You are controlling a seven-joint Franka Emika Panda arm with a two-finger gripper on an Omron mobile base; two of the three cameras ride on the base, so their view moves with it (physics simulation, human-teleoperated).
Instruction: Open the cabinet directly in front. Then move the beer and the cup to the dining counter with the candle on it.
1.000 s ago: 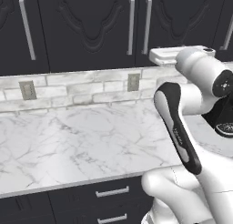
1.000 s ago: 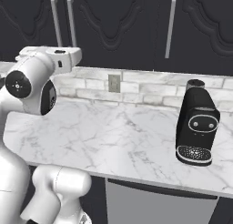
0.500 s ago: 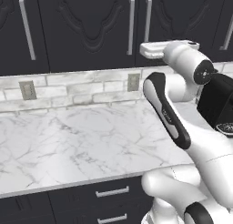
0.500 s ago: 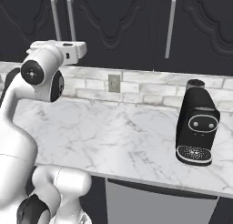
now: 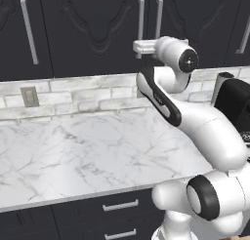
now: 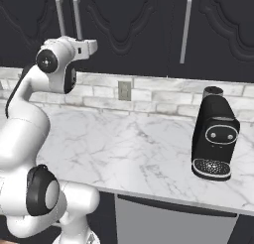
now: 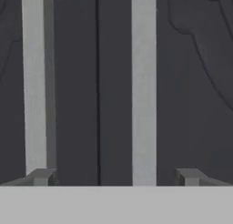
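The cabinet (image 7: 116, 82) stands straight ahead of the hand (image 7: 113, 176), shut, its two dark carved doors meeting at a thin seam just off the hand's centre line. From where I stand it looks like a stiff, rigid thing: a hinged panel door that should swing without much weight, though it will only come along its own arc, so a pull has to follow the hinge. The place to take it is one of the two long silver bar handles. The right handle (image 7: 144, 82) runs up between the fingertips; the left handle (image 7: 34, 82) rises just above the left fingertip (image 7: 42, 176). The bars look smooth and probably slippery, so I would close on one squarely, partway up its length, not at the end.

The hand is spread as wide as it goes and has hold of nothing; it sits close in front of the handles, apparently not touching them yet.

Below the hand lies the marble countertop (image 5: 88, 156) with a tile wall and an outlet (image 6: 124, 91) behind it. Off to the hand's right stands a black coffee machine (image 6: 215, 139).

I can read no brand, label or writing anywhere.
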